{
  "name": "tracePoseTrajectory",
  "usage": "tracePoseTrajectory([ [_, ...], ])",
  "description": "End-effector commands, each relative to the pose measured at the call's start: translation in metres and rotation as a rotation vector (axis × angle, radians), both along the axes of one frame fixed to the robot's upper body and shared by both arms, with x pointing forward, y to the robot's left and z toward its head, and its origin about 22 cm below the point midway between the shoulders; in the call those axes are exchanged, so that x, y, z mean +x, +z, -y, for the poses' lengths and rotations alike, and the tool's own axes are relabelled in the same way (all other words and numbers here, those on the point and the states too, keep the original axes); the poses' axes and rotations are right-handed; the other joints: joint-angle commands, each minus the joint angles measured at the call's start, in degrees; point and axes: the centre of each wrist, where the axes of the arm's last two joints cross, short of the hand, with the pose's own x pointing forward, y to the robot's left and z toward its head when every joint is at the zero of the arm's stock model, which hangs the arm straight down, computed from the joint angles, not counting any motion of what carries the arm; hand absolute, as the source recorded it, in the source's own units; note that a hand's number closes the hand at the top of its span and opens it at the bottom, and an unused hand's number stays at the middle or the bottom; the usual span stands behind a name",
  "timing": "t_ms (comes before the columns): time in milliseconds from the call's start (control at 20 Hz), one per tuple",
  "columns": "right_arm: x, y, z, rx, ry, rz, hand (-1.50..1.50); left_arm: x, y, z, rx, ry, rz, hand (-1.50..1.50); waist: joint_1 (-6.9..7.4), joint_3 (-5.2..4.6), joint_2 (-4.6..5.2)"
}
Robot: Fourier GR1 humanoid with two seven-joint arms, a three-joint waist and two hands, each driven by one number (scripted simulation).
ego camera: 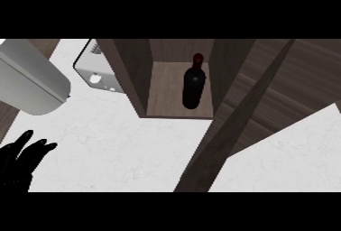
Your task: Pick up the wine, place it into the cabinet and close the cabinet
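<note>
The wine point(193, 86) already stands inside the cabinet point(136, 76), upright on its wooden shelf, a dark bottle with a reddish cap seen from steeply above — so the picking and placing look done, and the step in hand is, by my reading, the closing. The cabinet door point(230, 135) hangs open, a long dark wooden slab running from the cabinet's right side down toward 6 o'clock, edge-on to the view and reaching out over the white desk point(120, 144). The next move calls for a hand to get behind or beside that door and swing it across the opening, without knocking the bottle, which stands close to the front edge of the shelf. Only the left hand point(23, 158) shows, low at the view's left edge, fingers straight and spread, holding nothing — it looks at rest. From it the wine lies at about 2 o'clock, well apart, with bare desk between them; the door lies at about 3 o'clock. The right hand does not show at all. At 10 o'clock from the bottle sit a grey cylinder point(30, 81) and a white appliance point(96, 72), clear of the door's likely swing.
</note>
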Motion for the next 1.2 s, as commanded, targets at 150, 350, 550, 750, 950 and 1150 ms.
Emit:
tracePoseTrajectory([
  [150,-0.027,0.003,-0.049,-0.019,0.086,0.030,1.50,-0.019,-0.009,-0.048,-0.003,0.060,-0.028,-1.50,0.92,-0.11,-0.18],
  [350,-0.015,-0.001,-0.072,0.006,0.028,0.084,1.50,-0.012,0.000,-0.067,0.019,0.083,-0.003,-1.50,1.42,-0.13,0.05],
  [550,-0.007,0.008,-0.070,0.109,-0.105,0.103,1.50,-0.019,0.006,-0.085,0.041,0.054,0.003,-1.50,2.06,-0.07,-0.07],
  [750,0.003,0.014,-0.078,0.140,-0.149,0.118,1.50,-0.028,0.002,-0.106,0.037,0.026,0.020,-1.50,2.62,-0.12,0.11],
  [950,0.025,0.027,-0.090,0.124,-0.180,0.121,1.50,-0.018,0.006,-0.119,0.039,0.038,0.038,-1.50,1.90,-0.17,0.61],
  [1150,0.068,0.047,-0.105,0.127,-0.289,0.125,1.50,-0.035,-0.001,-0.121,0.007,0.036,0.008,-1.50,2.56,-0.01,0.71],
])
